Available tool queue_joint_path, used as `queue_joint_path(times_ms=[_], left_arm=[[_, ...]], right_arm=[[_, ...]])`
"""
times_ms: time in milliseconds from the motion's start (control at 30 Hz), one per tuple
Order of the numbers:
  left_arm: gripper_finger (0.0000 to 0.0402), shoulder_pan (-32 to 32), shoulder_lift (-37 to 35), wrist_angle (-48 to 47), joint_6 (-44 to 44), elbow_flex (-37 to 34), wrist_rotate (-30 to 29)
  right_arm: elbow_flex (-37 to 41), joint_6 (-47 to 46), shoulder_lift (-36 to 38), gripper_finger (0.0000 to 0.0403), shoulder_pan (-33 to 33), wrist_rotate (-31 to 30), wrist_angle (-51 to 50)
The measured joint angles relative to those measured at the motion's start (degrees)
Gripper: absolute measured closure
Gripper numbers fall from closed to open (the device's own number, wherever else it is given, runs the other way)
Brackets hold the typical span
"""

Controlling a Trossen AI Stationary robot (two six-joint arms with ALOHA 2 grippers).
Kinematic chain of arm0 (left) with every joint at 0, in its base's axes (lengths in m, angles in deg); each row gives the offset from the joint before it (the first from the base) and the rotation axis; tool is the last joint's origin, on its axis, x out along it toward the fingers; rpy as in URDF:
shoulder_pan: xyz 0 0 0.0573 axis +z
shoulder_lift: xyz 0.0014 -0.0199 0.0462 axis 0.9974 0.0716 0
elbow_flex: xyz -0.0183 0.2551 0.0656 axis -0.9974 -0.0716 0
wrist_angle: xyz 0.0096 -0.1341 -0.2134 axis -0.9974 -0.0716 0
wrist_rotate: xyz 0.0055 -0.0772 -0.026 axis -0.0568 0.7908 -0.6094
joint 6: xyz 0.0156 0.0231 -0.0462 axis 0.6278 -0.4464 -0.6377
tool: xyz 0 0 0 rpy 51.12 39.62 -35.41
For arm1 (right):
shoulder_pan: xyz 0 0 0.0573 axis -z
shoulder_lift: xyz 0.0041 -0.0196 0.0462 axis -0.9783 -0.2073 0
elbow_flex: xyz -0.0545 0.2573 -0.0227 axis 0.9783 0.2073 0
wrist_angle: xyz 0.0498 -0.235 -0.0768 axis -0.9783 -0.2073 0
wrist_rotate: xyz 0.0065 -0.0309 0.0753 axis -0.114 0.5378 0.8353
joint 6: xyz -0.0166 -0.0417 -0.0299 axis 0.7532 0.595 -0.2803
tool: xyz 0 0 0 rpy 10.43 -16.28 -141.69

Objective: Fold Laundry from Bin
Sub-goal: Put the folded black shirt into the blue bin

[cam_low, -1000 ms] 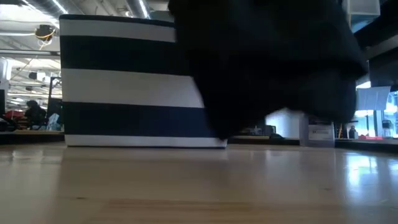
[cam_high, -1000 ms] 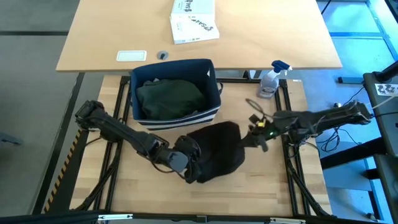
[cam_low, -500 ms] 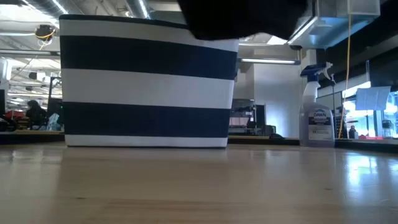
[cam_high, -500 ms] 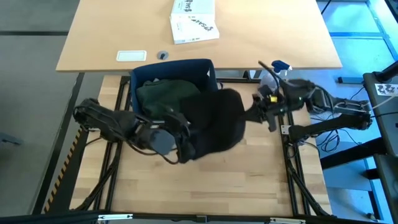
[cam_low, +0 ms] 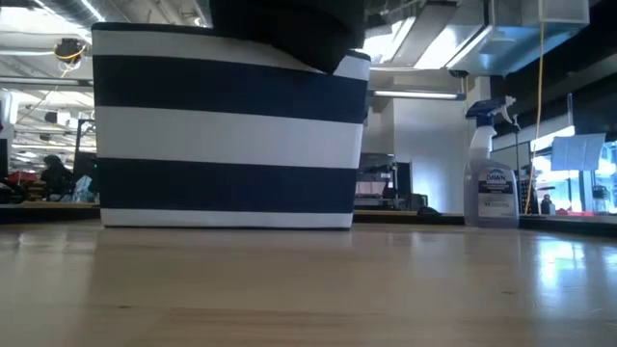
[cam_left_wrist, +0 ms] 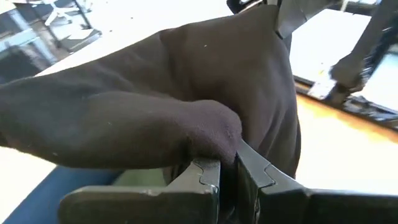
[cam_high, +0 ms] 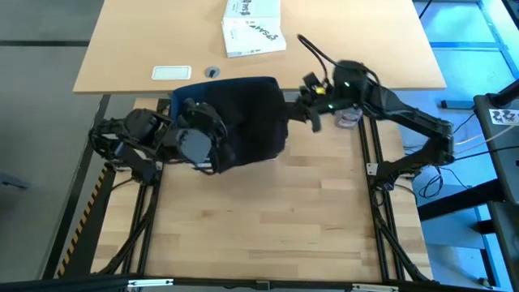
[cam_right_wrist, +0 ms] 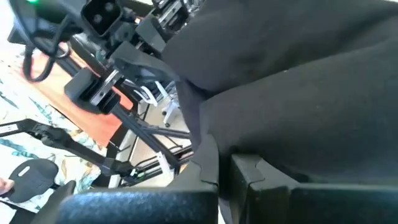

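Wooden table (cam_high: 268, 219) sits bare; I've both grippers (cam_left_wrist: 227, 171) (cam_right_wrist: 224, 163) pinching the black garment (cam_high: 247, 130) above the bin (cam_low: 231, 145); uneven pulling might drop it back inside

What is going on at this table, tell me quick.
Both arms are holding one black garment up over the striped bin. The left claw is shut on one edge of the cloth, and the right claw is shut on the opposite edge, so it hangs stretched between them above the bin's opening. A spray bottle stands off to the side, and the wooden table in front has no clothes on it.
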Motion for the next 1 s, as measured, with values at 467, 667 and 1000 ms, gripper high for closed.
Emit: queue_joint_path(times_ms=[467,667,1000], left_arm=[[0.0394,7.50,-3.55,-6.58,1.62,0.35,-0.36],[0.0394,8.16,-6.24,-6.47,1.83,0.40,-1.07],[0.0394,10.74,-6.91,-7.65,2.62,0.38,-0.25]], right_arm=[[-11.02,1.15,-12.04,0.0401,5.68,6.64,1.32],[-14.39,1.11,-12.08,0.0401,6.84,7.18,1.51],[-14.36,2.45,-16.21,0.0401,7.48,6.53,-0.47]])
